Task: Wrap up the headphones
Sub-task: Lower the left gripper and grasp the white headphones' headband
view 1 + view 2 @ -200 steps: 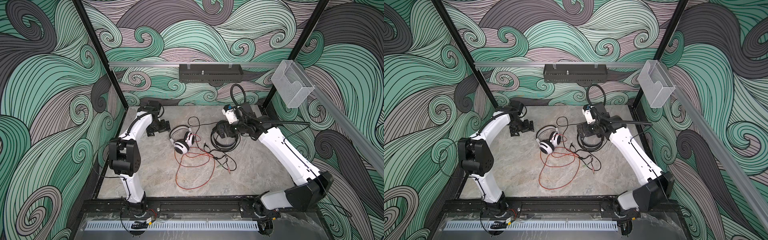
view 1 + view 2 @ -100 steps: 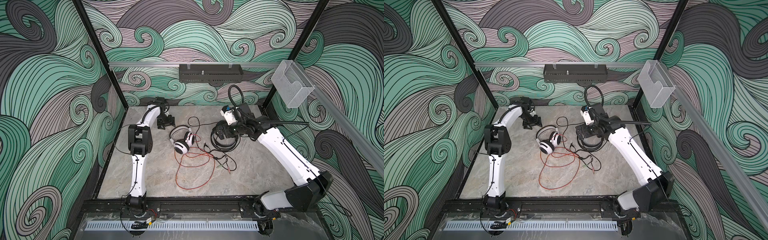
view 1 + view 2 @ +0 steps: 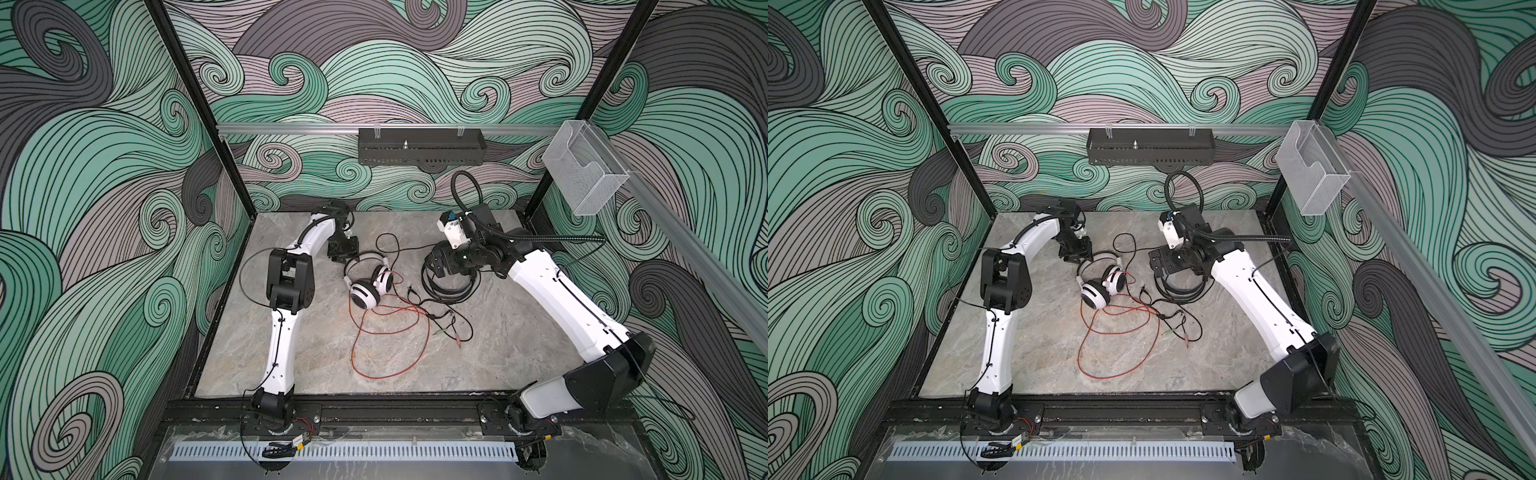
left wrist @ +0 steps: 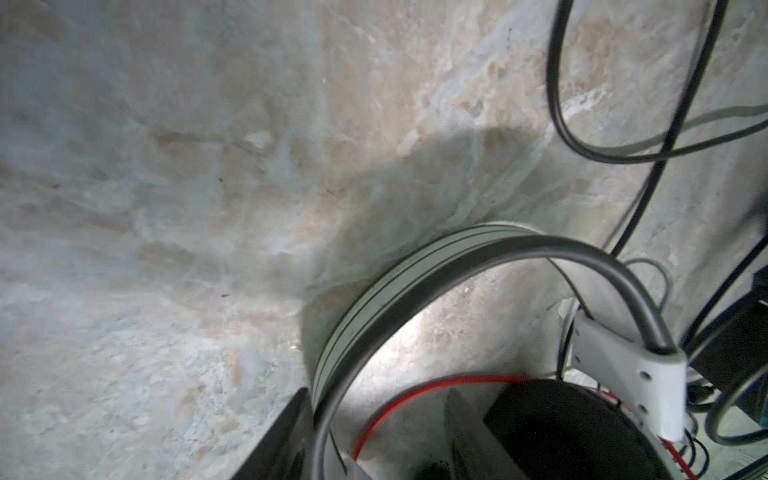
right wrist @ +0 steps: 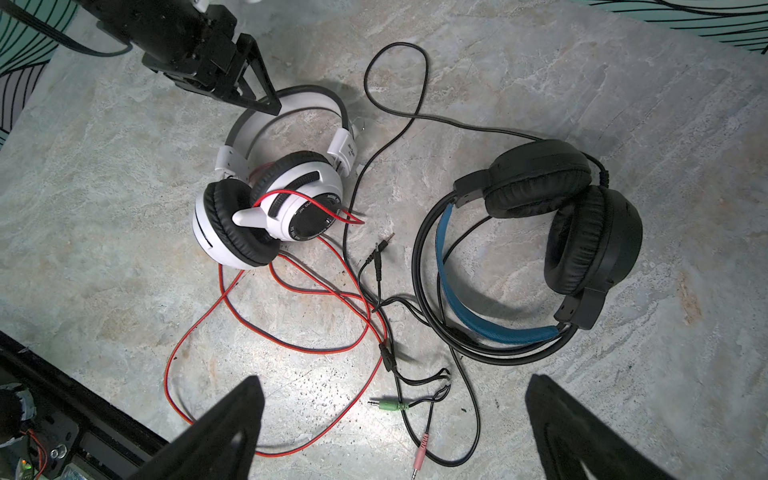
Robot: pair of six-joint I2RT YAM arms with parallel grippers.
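Two headsets: both lie on the table point(image 5: 104, 249) mid-cell, cables unwound. I have the white headset point(image 5: 266, 208) on my left arm's side, the black headset point(image 5: 561, 216) near it on the right, apart.
step: my read is I'm taking the white one by its headband point(image 4: 415, 266); no wrapping done yet.
left gripper point(image 3: 341, 255): at the left side of that band, off the crown, jaws partly apart and straddling it. I see no pinch in the wrist view.
right gripper point(image 5: 395, 384): hovers above the black headset, jaws wide apart, nothing between them.
grip: I want the band centred between the jaws, at the crown rather than the slider point(image 5: 343, 147), and square to it. It's curved and springy, so an off-centre bite will likely roll it out.
red cable point(image 5: 167, 374): sprawls in big loops toward the front edge; one strand crosses the white cup point(image 5: 299, 199) and shows beyond the left jaws. I keep it out of the bite.
black cable point(image 5: 465, 123): loops right past the white band, then crosses the red one in the middle. Lifting white probably drags it.
jacks point(image 5: 388, 405): green and pink ends lie loose in front of the black headset; snag risk.
next: right arm likely takes red near the cup to start winding.
others: black tray point(image 3: 419, 151) and clear bin point(image 3: 582, 174) hang on the rails point(image 3: 291, 129), well clear.
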